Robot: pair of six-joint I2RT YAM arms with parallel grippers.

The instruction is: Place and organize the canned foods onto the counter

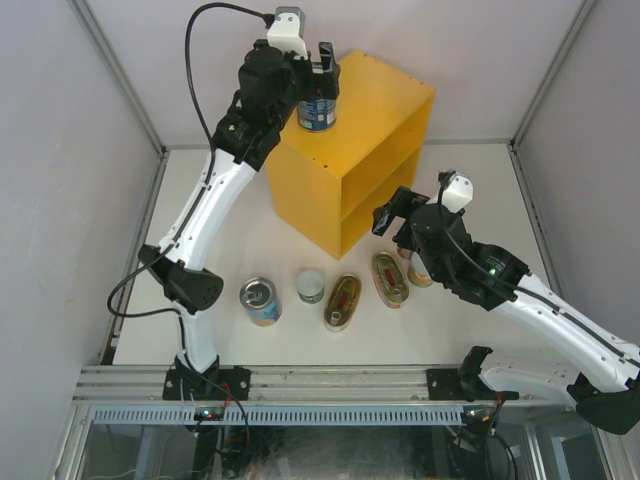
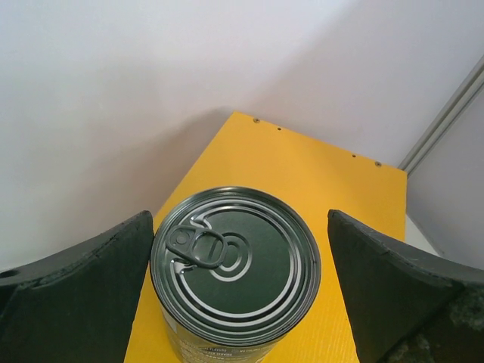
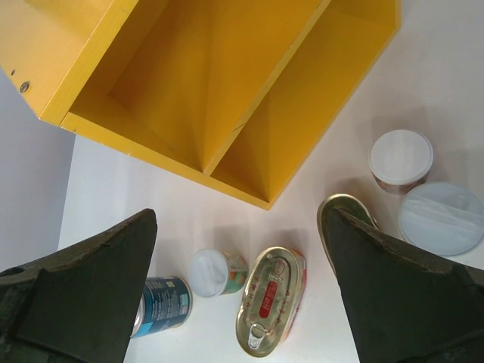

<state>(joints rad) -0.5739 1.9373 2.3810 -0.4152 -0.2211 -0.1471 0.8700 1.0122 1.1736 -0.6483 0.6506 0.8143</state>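
Canned foods: one tall blue can (image 1: 318,108) is standing upright on the counter (image 1: 385,105), toward the 9 o'clock edge of its top. The others are sitting on the table (image 1: 250,225) at the counter's 6 o'clock.
Left gripper (image 1: 314,80): is straddling that can with jaws apart; a gap is showing at the 3 o'clock finger.
Right gripper (image 1: 397,207): is hovering spread and empty above an oval tin (image 1: 389,278).
Step, as judged: you are letting go. Be lifting straight up, brushing neither side of the can.
Spacing: be keeping the top's 3 o'clock side free for later cans.

Beside the tall can (image 1: 317,108), the counter (image 1: 385,100) top lies bare; wall (image 1: 450,50) close behind.
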